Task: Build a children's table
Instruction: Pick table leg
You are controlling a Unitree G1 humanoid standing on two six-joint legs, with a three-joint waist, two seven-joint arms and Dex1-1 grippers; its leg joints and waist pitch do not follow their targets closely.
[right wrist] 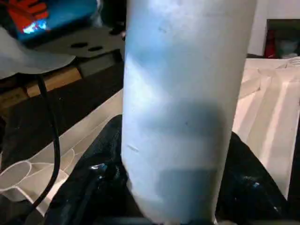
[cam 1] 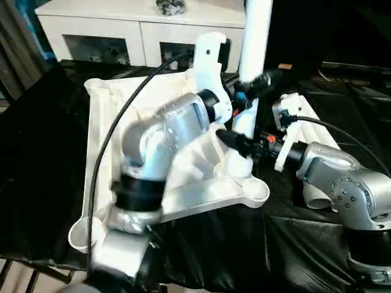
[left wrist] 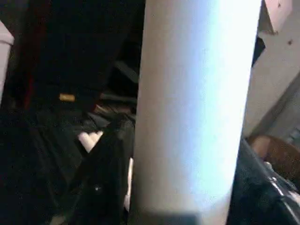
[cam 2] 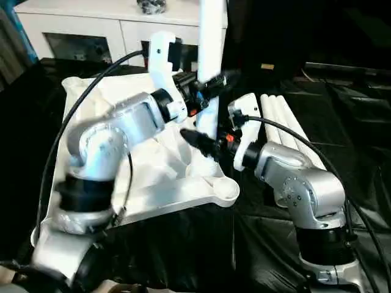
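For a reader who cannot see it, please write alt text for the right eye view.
A white table leg stands upright in a corner socket of the upside-down white tabletop, gripped by the left gripper higher up and the right gripper lower down. More legs lie on the black cloth beside it.

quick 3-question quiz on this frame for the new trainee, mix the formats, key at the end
1. True or false: the upright leg stands at a corner of the tabletop, which lies ribbed side up.
2. Which gripper holds the upright leg higher up? A) left gripper B) right gripper C) neither holds it
3. Fill in: the spare legs lie on the black cloth on the robot's ____ side of the tabletop.

Key: 1 true. 2 A: both grippers are closed on the leg, the left one above the right one. 3 right.
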